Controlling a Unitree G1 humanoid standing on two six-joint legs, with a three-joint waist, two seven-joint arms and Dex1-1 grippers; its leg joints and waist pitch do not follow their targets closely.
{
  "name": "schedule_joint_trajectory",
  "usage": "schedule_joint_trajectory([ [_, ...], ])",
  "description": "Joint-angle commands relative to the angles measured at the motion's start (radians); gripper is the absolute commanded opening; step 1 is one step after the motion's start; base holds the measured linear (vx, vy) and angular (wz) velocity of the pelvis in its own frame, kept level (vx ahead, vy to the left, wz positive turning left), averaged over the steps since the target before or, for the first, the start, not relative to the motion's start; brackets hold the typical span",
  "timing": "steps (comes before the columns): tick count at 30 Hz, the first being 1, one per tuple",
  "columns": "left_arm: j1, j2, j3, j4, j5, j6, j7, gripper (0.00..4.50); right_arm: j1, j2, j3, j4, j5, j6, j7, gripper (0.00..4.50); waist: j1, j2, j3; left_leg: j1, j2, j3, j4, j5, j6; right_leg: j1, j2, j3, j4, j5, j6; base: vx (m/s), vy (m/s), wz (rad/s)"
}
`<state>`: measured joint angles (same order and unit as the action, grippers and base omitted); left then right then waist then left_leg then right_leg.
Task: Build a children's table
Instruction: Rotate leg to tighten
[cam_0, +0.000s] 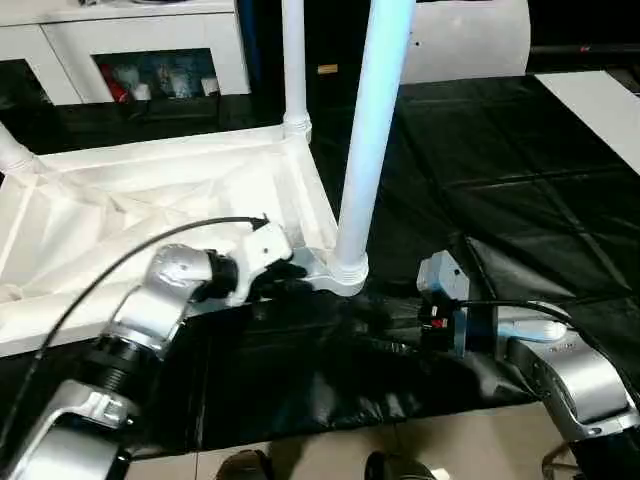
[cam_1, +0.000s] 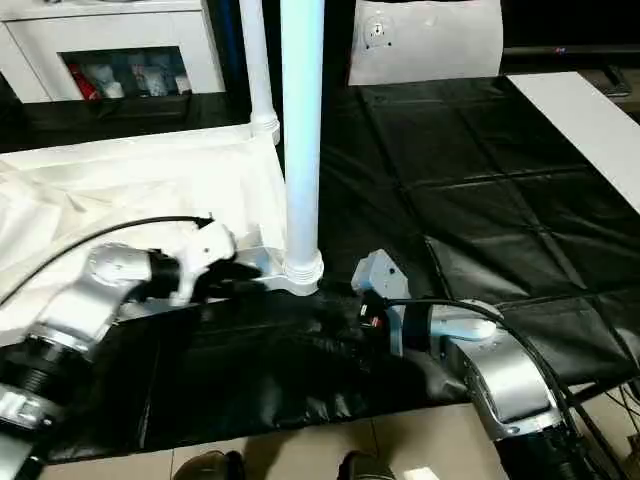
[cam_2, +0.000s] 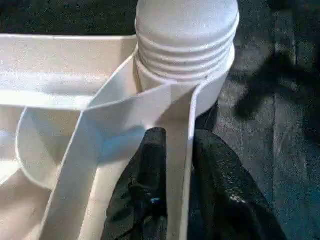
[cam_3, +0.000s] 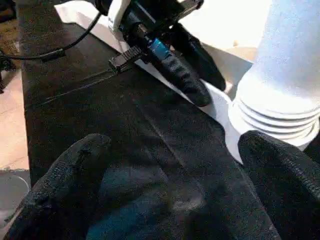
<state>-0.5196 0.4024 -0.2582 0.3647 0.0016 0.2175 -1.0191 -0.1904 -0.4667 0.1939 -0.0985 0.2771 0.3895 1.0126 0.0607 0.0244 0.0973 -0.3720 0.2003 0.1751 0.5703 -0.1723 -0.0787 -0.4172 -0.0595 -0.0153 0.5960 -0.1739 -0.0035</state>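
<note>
While the tabletop (cam_0: 150, 215) lay upside down on the black mat (cam_0: 500, 200), ribbed underside up, it filled the head view from nine o'clock toward centre. Two white legs stood upright in its corner sockets: the near leg (cam_0: 368, 130) just right of centre, its ridged base seated in the socket (cam_0: 345, 272), and the far leg (cam_0: 293, 60) at twelve o'clock. Another socket end (cam_0: 14, 152) showed at about ten o'clock.

The left gripper (cam_2: 175, 185) was pinched closed on the tabletop's rim (cam_2: 181, 150) just beside the near socket, one black finger on each side of the thin wall. The right gripper (cam_3: 175, 180) hovered over the mat at five o'clock of the near leg, its fingers (cam_3: 65, 185) spread wide apart and holding nothing; one fingertip sat close to the ridged base, though contact could not be told.

A white cabinet (cam_0: 140, 50) with glass doors stood at eleven o'clock and a flat white board (cam_0: 600, 100) lay at two o'clock. No writing or label could be read anywhere.
</note>
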Motion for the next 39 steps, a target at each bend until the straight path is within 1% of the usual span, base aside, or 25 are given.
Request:
schedule_joint_trajectory([
  [1,0.009,-0.007,0.010,-0.015,-0.005,0.003,0.018,0.95,0.004,-0.006,0.005,-0.021,0.003,-0.003,0.003,4.50,0.001,-0.007,-0.070,0.008,0.016,0.001,-0.056,-0.192,0.044,0.054,-0.053,0.028,-0.068,-0.200,-0.217,0.000,0.000,0.00],
  [3,0.010,-0.014,0.007,-0.011,-0.012,-0.018,0.025,0.95,0.006,-0.008,0.007,-0.022,0.001,-0.006,0.001,4.50,0.001,-0.002,-0.071,0.007,0.017,-0.001,-0.056,-0.192,0.043,0.055,-0.053,0.027,-0.068,-0.199,-0.216,0.000,0.000,0.00],
  [4,0.010,-0.012,0.001,-0.009,-0.009,-0.026,0.022,0.77,0.006,-0.010,0.008,-0.022,0.000,-0.008,0.001,4.50,0.001,-0.005,-0.072,0.007,0.016,-0.001,-0.055,-0.188,0.044,0.055,-0.052,0.027,-0.067,-0.187,-0.215,0.000,0.000,0.00],
  [6,0.013,0.002,-0.016,0.001,0.010,-0.044,0.015,0.55,0.008,-0.011,0.007,-0.021,0.001,-0.010,-0.001,4.50,0.000,-0.005,-0.074,0.007,0.016,-0.001,-0.054,-0.173,0.049,0.056,-0.051,0.027,-0.063,-0.153,-0.220,0.000,0.000,0.00],
  [7,0.015,0.009,-0.020,0.001,0.019,-0.041,0.014,0.55,0.010,-0.013,0.006,-0.021,0.001,-0.011,-0.002,4.50,0.001,-0.002,-0.075,0.007,0.016,-0.001,-0.054,-0.171,0.050,0.056,-0.051,0.027,-0.062,-0.146,-0.221,0.000,0.000,0.00],
  [10,0.018,0.036,-0.039,0.003,0.048,-0.048,0.005,0.21,0.011,-0.015,0.005,-0.022,0.001,-0.013,-0.003,4.50,-0.001,-0.004,-0.074,0.005,0.015,-0.001,-0.054,-0.175,0.050,0.058,-0.052,0.026,-0.062,-0.147,-0.222,0.000,0.000,0.00],
  [13,0.019,0.046,-0.040,0.005,0.054,-0.050,0.005,0.16,0.010,-0.015,0.006,-0.021,0.001,-0.016,-0.003,4.50,-0.006,-0.004,-0.072,0.007,0.016,-0.001,-0.056,-0.190,0.042,0.058,-0.053,0.027,-0.065,-0.185,-0.215,0.000,0.000,0.00],
  [15,0.018,0.044,-0.031,-0.001,0.043,-0.050,0.007,0.06,0.009,-0.013,0.006,-0.020,0.004,-0.015,-0.002,4.50,-0.008,-0.003,-0.074,0.007,0.016,-0.001,-0.055,-0.182,0.042,0.058,-0.052,0.027,-0.063,-0.167,-0.221,0.000,0.000,0.00],
  [17,0.020,0.048,-0.030,-0.014,0.030,-0.050,-0.003,0.06,0.006,-0.013,0.009,-0.017,0.004,-0.018,-0.002,4.50,-0.009,-0.004,-0.076,0.007,0.016,-0.001,-0.053,-0.170,0.047,0.058,-0.051,0.027,-0.060,-0.142,-0.229,0.000,0.000,0.00],
  [18,0.025,0.055,-0.034,-0.026,0.024,-0.064,-0.018,0.06,0.003,-0.014,0.009,-0.014,0.004,-0.020,-0.002,4.50,-0.009,-0.004,-0.076,0.006,0.015,0.000,-0.052,-0.164,0.051,0.059,-0.051,0.027,-0.059,-0.131,-0.233,0.000,0.000,0.00],
  [19,0.027,0.058,-0.036,-0.029,0.021,-0.070,-0.024,0.06,0.001,-0.014,0.009,-0.012,0.004,-0.021,-0.002,4.50,-0.009,-0.008,-0.076,0.006,0.015,0.000,-0.052,-0.161,0.053,0.059,-0.051,0.027,-0.059,-0.125,-0.234,0.000,0.000,0.00],
  [21,0.032,0.070,-0.045,-0.037,0.022,-0.086,-0.043,0.06,-0.006,-0.016,0.006,-0.005,0.004,-0.023,0.000,4.50,-0.010,-0.006,-0.077,0.004,0.015,-0.001,-0.051,-0.141,0.062,0.061,-0.051,0.026,-0.054,-0.095,-0.240,0.000,0.000,0.00],
  [22,0.037,0.080,-0.052,-0.038,0.025,-0.110,-0.059,0.06,-0.013,-0.015,0.002,0.003,0.001,-0.030,-0.002,4.50,-0.011,-0.006,-0.077,0.004,0.015,-0.001,-0.050,-0.139,0.065,0.061,-0.052,0.026,-0.054,-0.090,-0.242,0.000,0.000,0.00],
  [25,0.054,0.090,-0.065,-0.053,-0.003,-0.170,-0.135,0.06,-0.043,-0.024,-0.007,0.033,-0.004,-0.044,0.006,4.50,-0.013,-0.006,-0.077,0.006,0.016,0.000,-0.050,-0.144,0.067,0.059,-0.053,0.026,-0.054,-0.097,-0.247,0.000,0.000,0.00],
  [26,0.059,0.092,-0.071,-0.063,-0.014,-0.179,-0.161,0.06,-0.054,-0.028,-0.006,0.044,-0.008,-0.048,0.012,4.50,-0.015,-0.009,-0.076,0.006,0.016,0.001,-0.051,-0.146,0.066,0.059,-0.053,0.026,-0.055,-0.100,-0.249,0.000,0.000,0.00],
  [27,0.067,0.097,-0.087,-0.079,-0.034,-0.199,-0.213,0.06,-0.080,-0.043,0.002,0.068,-0.017,-0.063,0.040,4.50,-0.013,-0.010,-0.076,0.010,0.019,0.003,-0.050,-0.153,0.066,0.056,-0.052,0.027,-0.056,-0.111,-0.253,0.000,0.000,0.00],
  [28,0.068,0.097,-0.090,-0.081,-0.037,-0.203,-0.221,0.06,-0.085,-0.045,0.004,0.072,-0.019,-0.065,0.045,4.50,-0.012,-0.009,-0.076,0.009,0.018,0.002,-0.050,-0.151,0.066,0.058,-0.053,0.027,-0.053,-0.110,-0.255,0.000,0.000,0.00],
  [30,0.068,0.099,-0.100,-0.086,-0.043,-0.212,-0.245,0.06,-0.101,-0.050,0.011,0.082,-0.018,-0.075,0.067,4.50,-0.007,-0.007,-0.075,0.013,0.021,0.005,-0.050,-0.157,0.068,0.055,-0.053,0.028,-0.055,-0.114,-0.256,0.000,0.000,0.00],
  [31,0.065,0.101,-0.109,-0.085,-0.043,-0.220,-0.259,0.06,-0.113,-0.052,0.017,0.092,-0.020,-0.088,0.083,4.50,-0.005,-0.007,-0.074,0.013,0.021,0.005,-0.050,-0.157,0.069,0.054,-0.053,0.028,-0.054,-0.116,-0.256,0.000,0.000,0.00],
  [32,0.062,0.103,-0.119,-0.083,-0.043,-0.233,-0.275,0.06,-0.123,-0.054,0.024,0.100,-0.024,-0.101,0.096,4.50,0.002,-0.009,-0.075,0.015,0.021,0.006,-0.049,-0.159,0.069,0.053,-0.053,0.028,-0.054,-0.126,-0.253,0.000,0.000,0.00],
  [34,0.054,0.106,-0.131,-0.072,-0.038,-0.254,-0.300,0.06,-0.144,-0.056,0.049,0.125,-0.038,-0.128,0.122,4.50,0.008,-0.009,-0.073,0.014,0.022,0.006,-0.049,-0.169,0.063,0.051,-0.054,0.028,-0.055,-0.152,-0.247,0.000,0.000,0.00],
  [35,0.050,0.106,-0.134,-0.066,-0.036,-0.263,-0.309,0.06,-0.151,-0.057,0.059,0.137,-0.044,-0.139,0.130,4.50,0.007,-0.011,-0.072,0.013,0.021,0.006,-0.050,-0.173,0.060,0.052,-0.053,0.028,-0.055,-0.161,-0.244,0.000,0.000,0.00],
  [37,0.045,0.104,-0.138,-0.061,-0.037,-0.270,-0.321,0.06,-0.160,-0.054,0.071,0.149,-0.045,-0.143,0.143,4.50,0.011,-0.009,-0.071,0.016,0.022,0.006,-0.051,-0.193,0.049,0.049,-0.054,0.029,-0.057,-0.190,-0.238,0.000,0.000,0.00],
  [38,0.042,0.104,-0.139,-0.059,-0.036,-0.274,-0.326,0.02,-0.165,-0.053,0.077,0.155,-0.045,-0.145,0.152,4.31,0.013,-0.009,-0.071,0.016,0.022,0.006,-0.050,-0.197,0.047,0.048,-0.054,0.030,-0.057,-0.194,-0.236,0.000,0.000,0.00],
  [39,0.036,0.104,-0.144,-0.058,-0.039,-0.278,-0.340,0.02,-0.173,-0.053,0.089,0.167,-0.051,-0.153,0.164,4.31,0.016,-0.011,-0.070,0.015,0.022,0.005,-0.051,-0.202,0.044,0.048,-0.054,0.030,-0.057,-0.206,-0.230,0.000,0.000,0.00],
])
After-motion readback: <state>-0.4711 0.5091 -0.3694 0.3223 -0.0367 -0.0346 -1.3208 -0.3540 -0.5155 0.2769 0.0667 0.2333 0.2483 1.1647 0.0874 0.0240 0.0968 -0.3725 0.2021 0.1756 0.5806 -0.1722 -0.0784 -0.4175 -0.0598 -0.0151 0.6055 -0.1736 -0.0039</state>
